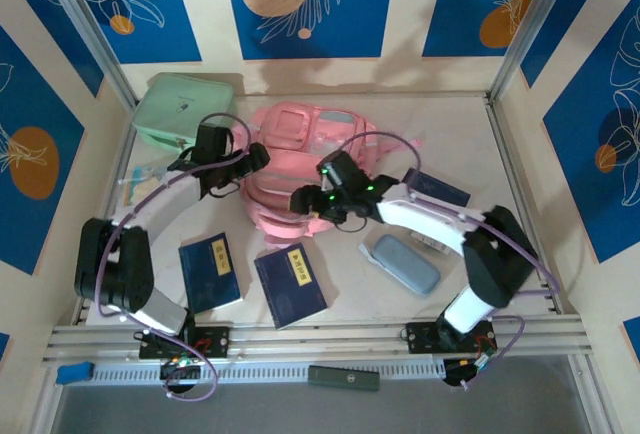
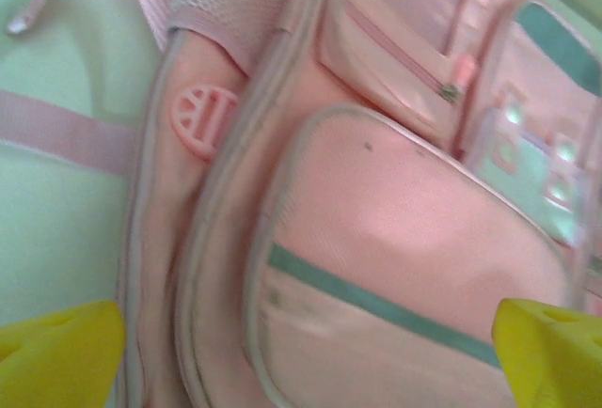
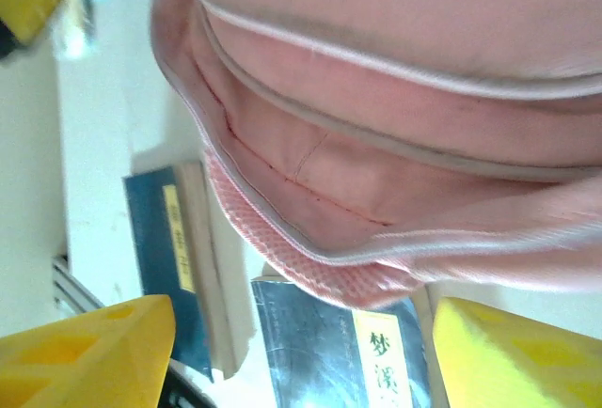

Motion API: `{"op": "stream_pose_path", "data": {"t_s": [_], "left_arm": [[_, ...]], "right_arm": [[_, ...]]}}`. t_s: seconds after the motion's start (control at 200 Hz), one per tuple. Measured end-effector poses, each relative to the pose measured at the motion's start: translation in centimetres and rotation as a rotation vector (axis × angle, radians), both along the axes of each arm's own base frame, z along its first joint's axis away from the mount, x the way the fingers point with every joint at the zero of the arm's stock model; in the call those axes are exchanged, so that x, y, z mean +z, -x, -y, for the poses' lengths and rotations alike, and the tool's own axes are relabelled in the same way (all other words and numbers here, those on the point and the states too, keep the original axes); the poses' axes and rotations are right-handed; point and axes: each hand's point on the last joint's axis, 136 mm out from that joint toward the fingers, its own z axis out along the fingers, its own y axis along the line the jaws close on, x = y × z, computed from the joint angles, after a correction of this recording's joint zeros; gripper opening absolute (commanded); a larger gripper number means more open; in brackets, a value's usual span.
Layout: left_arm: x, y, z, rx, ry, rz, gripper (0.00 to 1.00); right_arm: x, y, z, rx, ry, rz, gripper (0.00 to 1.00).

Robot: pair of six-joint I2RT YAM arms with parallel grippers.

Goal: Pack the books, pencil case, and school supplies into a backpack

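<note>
Right wrist view adds books [image 3: 149, 239] beside the backpack [image 3: 395, 98]; left claw [image 2: 308, 333], right claw [image 3: 303, 333] gape empty

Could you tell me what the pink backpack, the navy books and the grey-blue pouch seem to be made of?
Large pink backpack: matte woven fabric, judging by stitched seams, piping and a mesh edge. Thin navy books: probably board covers, dull, with yellow paper label strips. Oblong grey-blue pencil case: smooth, low-sheen, perhaps silicone or coated fabric; unclear which.
</note>
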Motion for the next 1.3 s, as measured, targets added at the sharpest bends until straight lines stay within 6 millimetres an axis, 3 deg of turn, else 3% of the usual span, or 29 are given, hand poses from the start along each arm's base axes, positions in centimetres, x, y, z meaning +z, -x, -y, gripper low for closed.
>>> {"op": "stream_pose_path", "data": {"t_s": [0.13, 0.285, 0.455, 0.565, 0.77, 0.93, 1.135, 1.301], "left_arm": [[1.7, 3.3, 2.7, -0.075, 0.054, 0.021, 1.0], [1.9, 8.3, 7.9, -0.195, 0.11, -0.008, 0.99], [-1.1, 13.3, 10.1, -0.229, 0.132, -0.104, 0.99], [-2.5, 14.5, 10.5, -0.21, 0.138, -0.145, 1.0], [-5.5, 14.2, 10.3, -0.145, 0.132, -0.191, 0.99], [-7.5, 13.1, 9.4, -0.099, 0.079, -0.219, 1.0], [-8.3, 9.5, 7.2, -0.029, 0.048, -0.207, 1.0], [-7.6, 5.0, 5.3, 0.025, 0.025, -0.167, 0.99]], "right_arm": [[1.5, -2.9, 5.7, -0.118, -0.029, 0.008, 0.78], [-0.5, -7.6, 12.9, -0.273, -0.009, -0.037, 0.81], [-3.9, -12.5, 15.6, -0.296, 0.013, -0.101, 0.8], [-5.4, -15.3, 16.2, -0.29, 0.025, -0.106, 0.76], [-7.6, -18.8, 16.0, -0.251, -0.009, -0.108, 0.45], [-8.2, -19.4, 15.6, -0.223, -0.032, -0.108, 0.04], [-6.1, -19.3, 15.3, -0.201, -0.051, -0.062, 0.0], [0.7, -17.9, 14.7, -0.179, -0.062, 0.073, 0.0]]}}
